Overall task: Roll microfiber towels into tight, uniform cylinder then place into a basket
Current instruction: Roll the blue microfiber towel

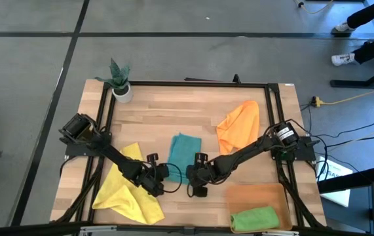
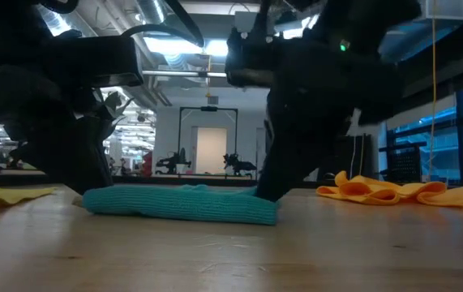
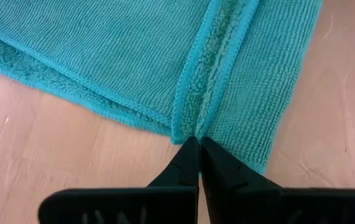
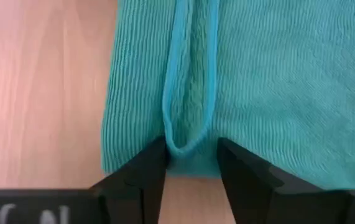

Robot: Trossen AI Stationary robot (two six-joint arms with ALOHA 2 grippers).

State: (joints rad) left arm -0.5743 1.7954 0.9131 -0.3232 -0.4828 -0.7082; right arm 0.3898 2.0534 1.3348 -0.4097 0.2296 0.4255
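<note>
Between your two claws on the pale wooden table (image 1: 173,115): one folded teal microfiber towel (image 1: 185,154). Beside its near edge, right claw (image 4: 191,163), released, fingers straddling a hem loop. Opposite, left claw (image 3: 199,163), clenched on the towel's corner. Beyond your right claw: translucent orange-brown basket (image 1: 255,195), holding one rolled green towel (image 1: 255,218).
</note>
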